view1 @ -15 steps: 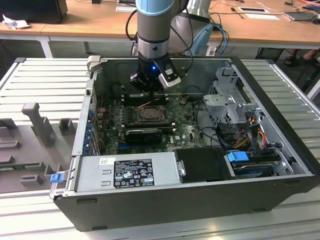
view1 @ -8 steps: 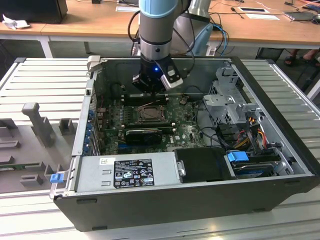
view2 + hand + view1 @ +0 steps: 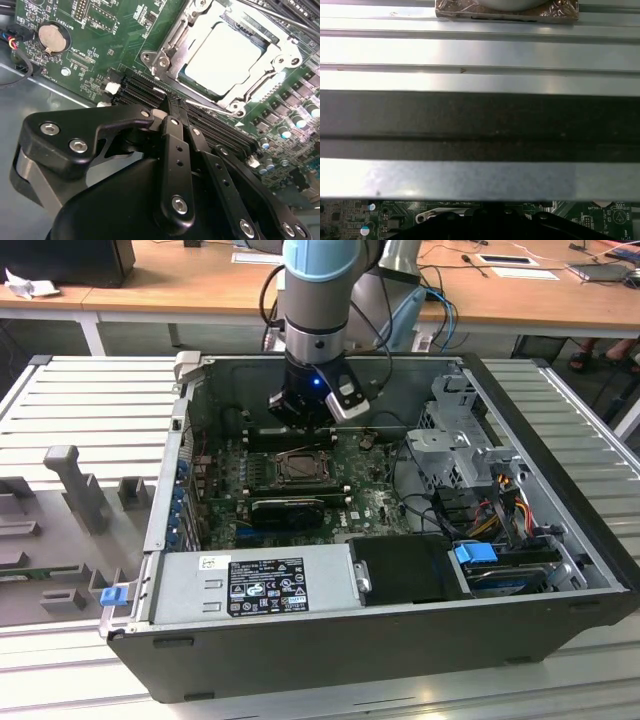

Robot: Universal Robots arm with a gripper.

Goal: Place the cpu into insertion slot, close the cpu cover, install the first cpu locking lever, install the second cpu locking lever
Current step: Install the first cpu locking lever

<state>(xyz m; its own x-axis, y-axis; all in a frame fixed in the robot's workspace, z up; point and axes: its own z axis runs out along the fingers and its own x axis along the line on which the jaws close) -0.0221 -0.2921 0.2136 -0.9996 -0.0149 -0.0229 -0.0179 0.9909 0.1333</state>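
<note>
Two steps appear done: cpu [image 3: 231, 59] seated in insertion slot [image 3: 186, 75], cpu cover [image 3: 290, 47] down | levers: cannot tell if latched | gripper [image 3: 172, 107] jaws narrow, empty, beside socket

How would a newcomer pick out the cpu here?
Find the open computer case, then its green board. Mid-board is the square metal-rimmed socket; in the second wrist view the cpu is the plain pale silver square inside it, unlike the long black slots alongside.
</note>
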